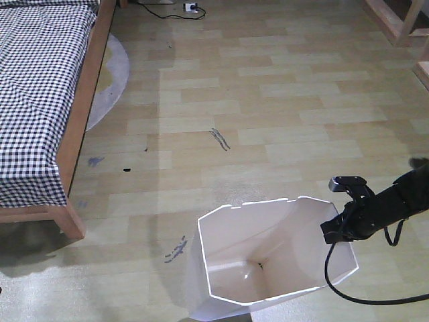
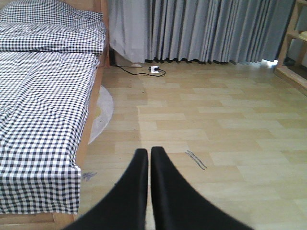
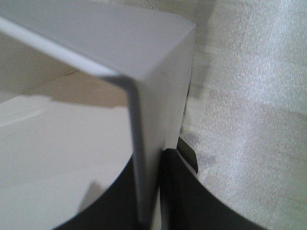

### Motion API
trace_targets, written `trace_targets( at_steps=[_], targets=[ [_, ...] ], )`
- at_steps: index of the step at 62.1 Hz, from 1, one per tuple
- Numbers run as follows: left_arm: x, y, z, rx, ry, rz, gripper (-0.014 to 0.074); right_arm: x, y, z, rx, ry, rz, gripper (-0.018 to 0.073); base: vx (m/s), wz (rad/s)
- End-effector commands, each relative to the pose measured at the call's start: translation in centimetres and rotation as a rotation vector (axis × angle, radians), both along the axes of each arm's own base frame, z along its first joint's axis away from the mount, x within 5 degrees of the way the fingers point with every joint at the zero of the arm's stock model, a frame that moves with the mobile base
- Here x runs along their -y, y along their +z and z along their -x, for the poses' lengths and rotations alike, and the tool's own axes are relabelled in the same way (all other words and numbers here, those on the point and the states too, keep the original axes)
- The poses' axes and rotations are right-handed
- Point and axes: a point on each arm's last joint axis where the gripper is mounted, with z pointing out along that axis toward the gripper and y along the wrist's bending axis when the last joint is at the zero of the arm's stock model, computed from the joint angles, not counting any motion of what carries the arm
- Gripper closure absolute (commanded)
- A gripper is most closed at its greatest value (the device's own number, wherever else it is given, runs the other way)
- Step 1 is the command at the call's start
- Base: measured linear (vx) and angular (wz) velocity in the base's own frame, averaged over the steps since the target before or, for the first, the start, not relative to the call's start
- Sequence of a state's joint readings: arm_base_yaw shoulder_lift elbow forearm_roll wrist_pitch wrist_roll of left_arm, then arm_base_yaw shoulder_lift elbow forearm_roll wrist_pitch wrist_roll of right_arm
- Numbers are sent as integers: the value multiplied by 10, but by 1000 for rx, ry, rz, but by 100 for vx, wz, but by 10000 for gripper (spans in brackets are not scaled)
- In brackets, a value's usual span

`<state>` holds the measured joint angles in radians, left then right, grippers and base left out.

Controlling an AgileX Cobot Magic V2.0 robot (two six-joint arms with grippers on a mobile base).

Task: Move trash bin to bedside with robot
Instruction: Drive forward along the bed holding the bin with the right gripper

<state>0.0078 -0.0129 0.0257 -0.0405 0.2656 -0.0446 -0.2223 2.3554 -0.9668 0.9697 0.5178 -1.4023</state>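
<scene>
In the front view, a white, thin-walled plastic trash bin (image 1: 258,231) with angled facets and a cream inside hangs tilted above the pale wood-plank floor (image 1: 281,114), low in the middle of the picture. The bed (image 1: 79,127), with its light brown wooden frame and black-and-white checked bedding, lies at the left edge, well apart from the trash bin. The slim black right hand (image 1: 333,228) reaches in from the right and meets the rim on the bin's right side, with a black cable looping below it.

Only the right wrist view shows the grip itself. The bin's thin wall (image 3: 144,120) runs edge-on between the two dark fingers of the right hand (image 3: 149,160), one inside and one outside, pinched narrow on the plastic.

The left wrist view misses the bin entirely. There the left hand (image 2: 149,151) has its two black fingers drawn together with only a sliver between them, holding nothing. Beyond it are the bed (image 2: 43,110) on the left, a round grey rug (image 2: 104,108) tucked partly beneath its frame, grey pleated curtains (image 2: 201,28) along the far wall, and a white power strip (image 2: 154,69) on the floor.
</scene>
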Motion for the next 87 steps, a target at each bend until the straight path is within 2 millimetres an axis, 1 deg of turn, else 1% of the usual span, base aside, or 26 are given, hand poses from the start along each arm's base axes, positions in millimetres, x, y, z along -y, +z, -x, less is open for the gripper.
trace_targets(
  at_steps=[1,40,87],
  targets=[
    [0,3,0,72,4,10,602,-11,33,-9,29,-6,-157,564,21,11],
    [0,3,0,72,4,10,602,-11,33,-9,29,-6,-157,564,19,8],
    [0,3,0,72,4,10,602,-11,33,-9,29,-6,-157,564,16,-2]
  ],
)
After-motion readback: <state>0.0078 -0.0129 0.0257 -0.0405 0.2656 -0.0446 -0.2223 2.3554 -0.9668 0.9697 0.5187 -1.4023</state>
